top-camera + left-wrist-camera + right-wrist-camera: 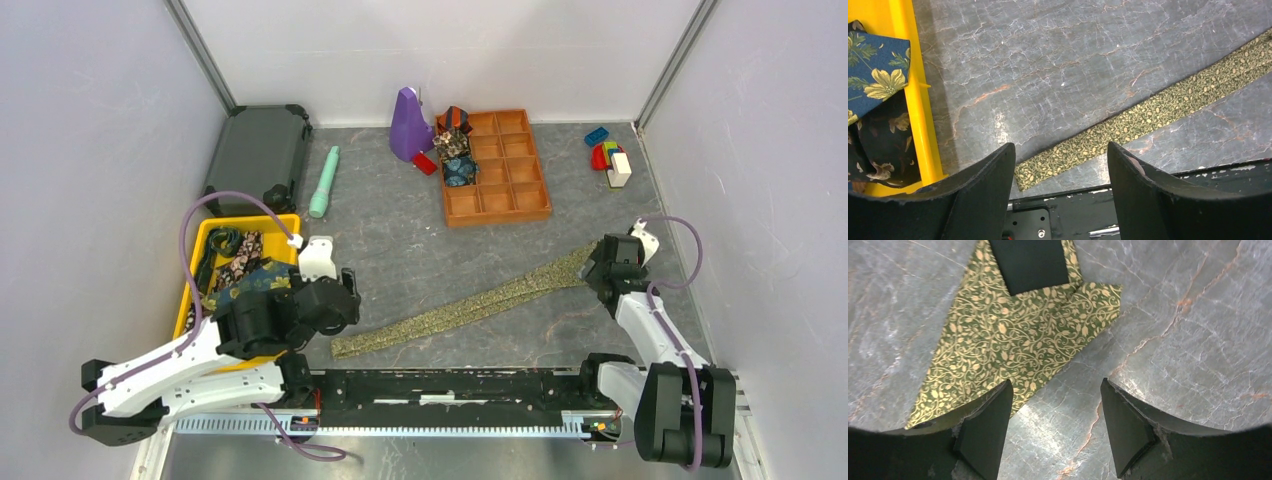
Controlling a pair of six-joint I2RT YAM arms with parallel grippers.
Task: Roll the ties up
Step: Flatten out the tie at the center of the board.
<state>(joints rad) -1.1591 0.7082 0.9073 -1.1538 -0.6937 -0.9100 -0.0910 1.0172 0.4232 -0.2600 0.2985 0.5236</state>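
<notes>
While both grippers hang over the table with their fingers spread, 1 olive-gold tie (466, 307) lies flat and unrolled on the grey marbled tabletop (400, 250). It runs diagonally from its narrow end near the left arm up to its wide end near the right arm.

The left gripper (1060, 155) has its jaws wide apart with nothing between them. In its wrist view, the tie's narrow end lies on the table under the gap, nearer the finger on the left of that view. The fingertips do not touch the cloth.

The right gripper (1055, 390) also stands open and holds nothing. The tie's wide pointed end lies under and beside the finger on the left of its wrist view, and the gap itself is partly over the tie's edge and partly over bare tabletop.

Just left of the left gripper stands a yellow bin (923, 100) holding loose ties. Among them are a navy tie (878, 70) with yellow flowers and a dark floral tie (883, 145) beneath it.

Toward the far wall sits an orange tray (548, 190) with many compartments. Rolled ties (455, 145) fill at least 2 compartments of its left column.

A purple object (408, 125) stands just beside the tray. A teal cylinder (324, 182) and a dark case (258, 150) lie further left, and toy blocks (610, 160) sit in the far right corner.
</notes>
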